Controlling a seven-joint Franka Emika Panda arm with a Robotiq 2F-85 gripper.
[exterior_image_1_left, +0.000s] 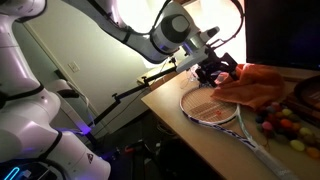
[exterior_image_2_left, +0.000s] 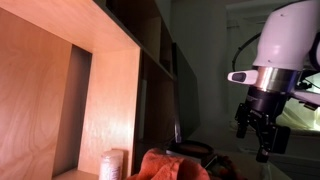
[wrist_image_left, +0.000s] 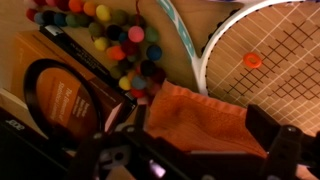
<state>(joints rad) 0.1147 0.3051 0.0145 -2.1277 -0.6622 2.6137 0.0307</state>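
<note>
An orange towel lies crumpled on the wooden table, partly over the head of a white tennis racket. In the wrist view my gripper is open and hangs just above the towel, one dark finger at its left side and the other at its right. Nothing is held between them. The first exterior view shows the gripper poised over the towel, and the racket stretches toward the table's front edge.
Several coloured pom-pom balls lie beside the racket. A brown book with a black ring is next to the towel. The table edge runs near the arm. A wooden shelf unit and a white cylinder stand beside it.
</note>
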